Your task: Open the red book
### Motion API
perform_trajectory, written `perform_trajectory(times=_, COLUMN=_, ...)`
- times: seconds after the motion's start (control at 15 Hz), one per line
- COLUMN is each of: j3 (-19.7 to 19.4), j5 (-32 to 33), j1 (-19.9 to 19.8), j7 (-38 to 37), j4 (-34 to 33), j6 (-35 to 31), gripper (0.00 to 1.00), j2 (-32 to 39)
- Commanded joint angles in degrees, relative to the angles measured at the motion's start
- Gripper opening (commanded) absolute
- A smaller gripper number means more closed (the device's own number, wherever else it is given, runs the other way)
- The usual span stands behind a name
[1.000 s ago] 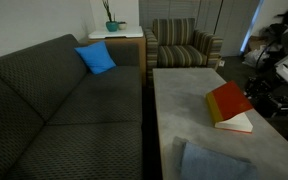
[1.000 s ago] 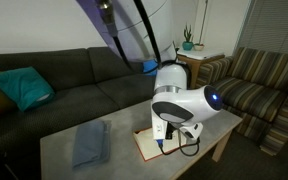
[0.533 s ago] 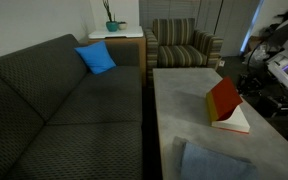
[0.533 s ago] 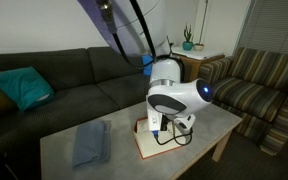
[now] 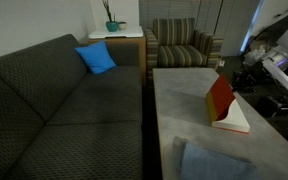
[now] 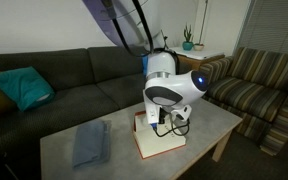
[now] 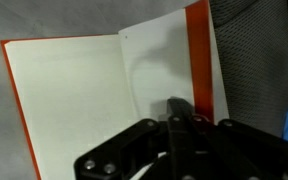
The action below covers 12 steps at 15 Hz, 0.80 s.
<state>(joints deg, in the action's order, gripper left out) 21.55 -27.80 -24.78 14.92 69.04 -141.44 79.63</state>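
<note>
The red book (image 5: 221,101) is being seen lying on the grey tabletop (image 5: 177,100), with its cover raised nearly upright over the white pages. In the wrist view the end effector (image 7: 177,108) is being held over the opened book, its fingers (image 7: 173,126) pressed together with nothing pinched between them. A folded grey cloth (image 6: 89,143) is lying nearby.

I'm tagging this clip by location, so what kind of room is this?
Probably a living room or lounge: there is a dark sofa with a blue cushion, a striped armchair and a low coffee table.
</note>
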Motion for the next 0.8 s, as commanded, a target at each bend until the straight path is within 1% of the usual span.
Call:
perform_trajectory(times=0.0, j3=-0.17, j5=1.32, j1=0.46, j7=1.06, j4=3.19, j6=0.3, gripper=0.0, j2=-3.07)
perform_trajectory(times=0.73, j3=0.2, j5=5.9, j1=4.49, j7=0.88, j4=2.73, j6=1.12, gripper=0.0, j2=-4.28)
